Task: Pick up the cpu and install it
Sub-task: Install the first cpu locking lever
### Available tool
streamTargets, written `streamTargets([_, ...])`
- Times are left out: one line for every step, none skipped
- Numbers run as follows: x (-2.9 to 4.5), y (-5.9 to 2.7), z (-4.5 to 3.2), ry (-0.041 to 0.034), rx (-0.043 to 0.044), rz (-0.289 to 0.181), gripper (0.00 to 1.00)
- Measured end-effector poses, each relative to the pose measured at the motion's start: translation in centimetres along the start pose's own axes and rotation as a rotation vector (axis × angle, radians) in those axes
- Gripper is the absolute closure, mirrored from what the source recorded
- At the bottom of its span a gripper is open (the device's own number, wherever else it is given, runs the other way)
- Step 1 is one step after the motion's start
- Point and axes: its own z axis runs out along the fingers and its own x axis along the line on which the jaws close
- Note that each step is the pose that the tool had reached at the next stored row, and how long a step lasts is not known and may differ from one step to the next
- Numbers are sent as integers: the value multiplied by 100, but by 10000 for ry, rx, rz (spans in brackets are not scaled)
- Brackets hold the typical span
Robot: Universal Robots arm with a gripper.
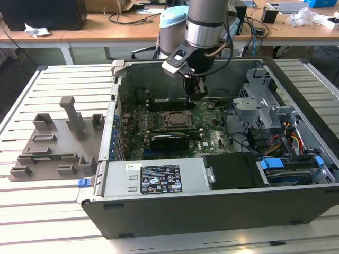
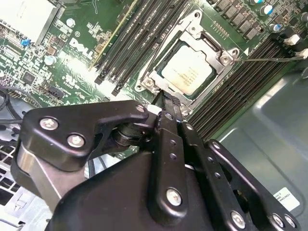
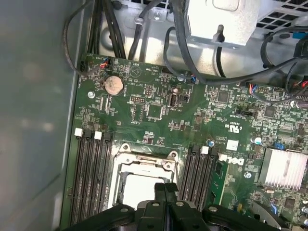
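In the exterior view the pincer (image 1: 195,94) hangs inside the open computer case (image 1: 212,211), low over the motherboard (image 1: 212,127) and just beside the socket frame (image 1: 163,120). A grey tray (image 1: 53,148) lies on the bench (image 1: 47,217), well apart from the socket frame, to the exterior view's left.

In the second wrist view the cpu (image 2: 185,72) lies flat inside the socket frame. The pincer is clenched, its tips at the frame's edge with nothing seen between them.

In the first wrist view the fingers (image 3: 160,192) meet over the frame's rim, partly covering the cpu.

In the first wrist view the tool (image 3: 165,186) and the picture's edge hide part of the cpu (image 3: 135,190).
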Motion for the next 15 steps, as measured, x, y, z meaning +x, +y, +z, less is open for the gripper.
streamTargets([0, 0, 0, -1, -6, -15, 89])
streamTargets([0, 0, -1, -18, -13, -185, 89])
streamTargets([0, -1, -1, -34, -20, -378, 89])
streamTargets([0, 0, -1, -57, -31, -666, 89])
streamTargets([0, 0, 0, -85, -45, -1014, 89])
streamTargets([0, 0, 0, -112, -58, -1350, 89])
streamTargets([0, 0, 0, -127, -65, -1529, 89])
streamTargets([0, 0, 0, -141, -73, -1708, 89])
streamTargets([0, 0, 0, -166, -84, -2017, 89])
streamTargets([0, 0, 0, -180, -91, -2180, 89])
streamTargets([0, 0, 0, -196, -100, -2387, 89])
streamTargets([0, 0, 0, -250, -127, -3065, 89])
streamTargets([0, 0, 0, -303, -152, -3728, 89])
streamTargets([0, 0, 0, -318, -160, -3917, 89])
streamTargets([0, 0, 0, -331, -166, -4075, 89])
